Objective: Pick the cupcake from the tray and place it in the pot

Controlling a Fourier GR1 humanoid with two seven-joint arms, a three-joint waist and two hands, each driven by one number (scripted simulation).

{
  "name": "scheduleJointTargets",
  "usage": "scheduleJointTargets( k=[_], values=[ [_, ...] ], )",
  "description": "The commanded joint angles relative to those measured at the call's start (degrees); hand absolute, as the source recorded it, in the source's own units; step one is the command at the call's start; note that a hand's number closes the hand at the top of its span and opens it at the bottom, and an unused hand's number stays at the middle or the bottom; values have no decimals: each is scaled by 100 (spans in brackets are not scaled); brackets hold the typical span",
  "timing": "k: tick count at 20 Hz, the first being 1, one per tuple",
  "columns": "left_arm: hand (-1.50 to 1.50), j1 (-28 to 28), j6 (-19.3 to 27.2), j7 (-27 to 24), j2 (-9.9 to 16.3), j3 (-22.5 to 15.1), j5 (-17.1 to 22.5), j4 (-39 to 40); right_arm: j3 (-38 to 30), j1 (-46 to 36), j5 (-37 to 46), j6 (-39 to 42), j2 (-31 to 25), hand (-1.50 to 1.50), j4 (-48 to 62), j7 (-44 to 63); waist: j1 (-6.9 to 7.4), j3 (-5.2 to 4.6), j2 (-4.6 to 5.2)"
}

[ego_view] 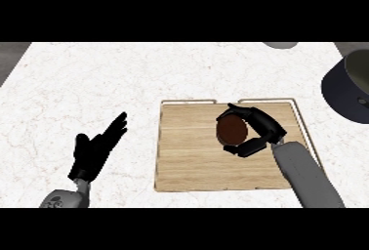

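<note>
The cupcake (232, 130) is on the wooden tray (191, 166), in the tray's far part, about midway across, seen as a dark brown oval with its long axis running from the table's near edge toward the far edge. The right hand (261, 128) is at it: the fingers and thumb curve round the cupcake from its right side, one end over its far end and the other under its near end, so the hand is clamped on the cupcake. Whether the cupcake is clear of the tray surface cannot be told from this view.

The pot (344, 93) stands at the table's right edge, toward the far right corner, well apart from the tray and partly cut off by the view. From the held cupcake it lies to the right and farther away. The right hand is plainly the nearer one; the carry would run over the tray's right rim.

The left hand (97, 149) rests with fingers straight, off the tray's left side, near the table's near edge, and takes no part.
</note>
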Motion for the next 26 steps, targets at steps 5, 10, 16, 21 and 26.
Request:
scheduleJointTargets(
  k=[5,10,16,21,26],
  values=[
    [0,-29,-51,-32,-54,70,-32,106,-170,133,-138,217,394,150,800,-493,49,79,127],
    [0,-71,-46,-148,84,345,37,239,-692,943,-268,961,-1297,150,531,-1735,-188,83,130],
    [0,145,128,-165,43,390,14,93,-1823,1271,-971,1603,-3177,150,889,-2282,-591,143,185],
    [0,188,37,-41,102,379,81,-132,-2337,1672,-1310,1947,-4114,150,1383,-2929,-278,171,178],
    [0,142,-20,-169,-19,208,-3,10,-2441,1922,-1219,1736,-4668,150,1520,-3536,-190,160,186]
  ],
)
